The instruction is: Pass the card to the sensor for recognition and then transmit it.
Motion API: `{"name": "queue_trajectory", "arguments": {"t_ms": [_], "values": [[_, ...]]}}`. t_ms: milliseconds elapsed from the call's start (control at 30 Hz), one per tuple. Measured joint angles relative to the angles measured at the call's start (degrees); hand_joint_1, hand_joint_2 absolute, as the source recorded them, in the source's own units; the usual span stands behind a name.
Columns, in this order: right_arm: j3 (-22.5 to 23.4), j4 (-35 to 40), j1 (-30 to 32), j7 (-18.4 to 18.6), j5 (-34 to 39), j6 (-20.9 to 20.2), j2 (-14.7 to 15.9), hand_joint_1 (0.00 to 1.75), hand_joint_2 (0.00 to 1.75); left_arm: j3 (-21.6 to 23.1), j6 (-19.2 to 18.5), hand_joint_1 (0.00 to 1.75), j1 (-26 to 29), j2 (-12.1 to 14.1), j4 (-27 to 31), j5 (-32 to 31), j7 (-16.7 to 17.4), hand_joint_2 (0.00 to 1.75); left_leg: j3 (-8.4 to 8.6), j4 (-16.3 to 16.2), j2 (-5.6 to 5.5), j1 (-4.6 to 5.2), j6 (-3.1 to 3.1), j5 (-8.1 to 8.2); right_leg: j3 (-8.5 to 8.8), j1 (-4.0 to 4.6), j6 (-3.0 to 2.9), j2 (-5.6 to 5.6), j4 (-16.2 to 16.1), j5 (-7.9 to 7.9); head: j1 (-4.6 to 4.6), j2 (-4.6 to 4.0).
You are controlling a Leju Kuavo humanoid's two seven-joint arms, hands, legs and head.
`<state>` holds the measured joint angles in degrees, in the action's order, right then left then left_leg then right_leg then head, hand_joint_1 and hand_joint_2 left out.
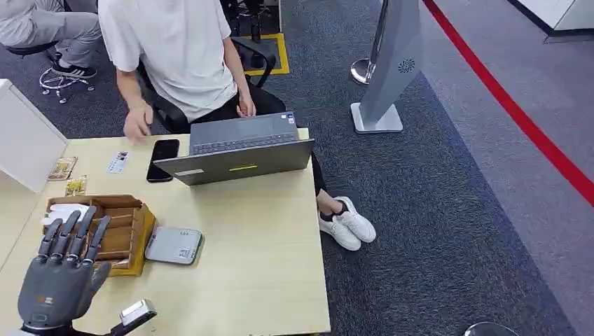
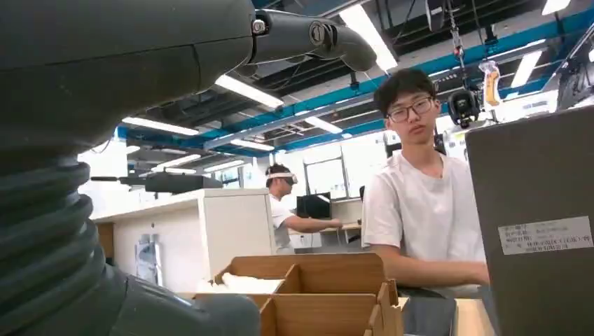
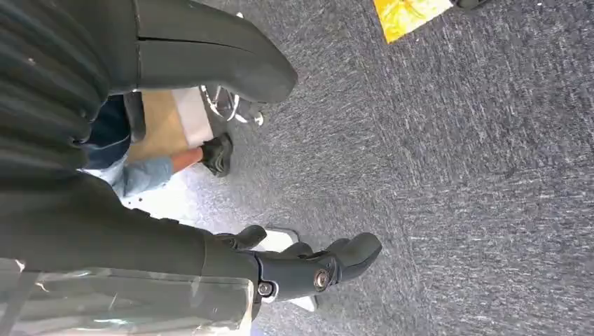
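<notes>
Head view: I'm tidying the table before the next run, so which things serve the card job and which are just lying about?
For the job:
- left hand, over the box
- box, with a crumpled white item
- sensor, beside the box
- small printed tag by the phone, likely the card

Lying about:
- laptop
- phone
- two packets

Bright even overhead light; sharp focus; soft shadows.
</notes>
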<state>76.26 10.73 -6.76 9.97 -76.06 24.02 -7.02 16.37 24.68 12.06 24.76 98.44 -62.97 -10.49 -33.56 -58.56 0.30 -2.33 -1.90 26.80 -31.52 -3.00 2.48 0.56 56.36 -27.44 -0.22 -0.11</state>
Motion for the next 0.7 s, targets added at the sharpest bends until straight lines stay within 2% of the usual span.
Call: {"name": "queue_trajectory", "arguments": {"t_ms": [567, 700], "values": [[0.04, 0.0, 0.0, 0.0, 0.0, 0.0, 0.0, 0.0, 1.75, 0.04, 0.0, 0.0, 0.31, 0.52, 0.0, 0.0, 0.0, 1.75, 0.0, 0.0, 0.0, 0.0, 0.0, 0.0, 0.0, 0.0, 0.0, 0.0, 0.0, 0.0, -0.02, 0.0], [0.04, 0.0, 0.01, -0.02, 0.02, 0.02, 0.0, 0.0, 1.75, 0.09, -1.94, 0.0, 0.46, 1.2, -0.02, 1.38, 1.05, 1.75, 0.0, 0.0, 0.0, -0.01, 0.0, 0.0, -0.01, 0.01, 0.0, 0.0, 0.0, 0.0, -0.02, 0.0]]}}
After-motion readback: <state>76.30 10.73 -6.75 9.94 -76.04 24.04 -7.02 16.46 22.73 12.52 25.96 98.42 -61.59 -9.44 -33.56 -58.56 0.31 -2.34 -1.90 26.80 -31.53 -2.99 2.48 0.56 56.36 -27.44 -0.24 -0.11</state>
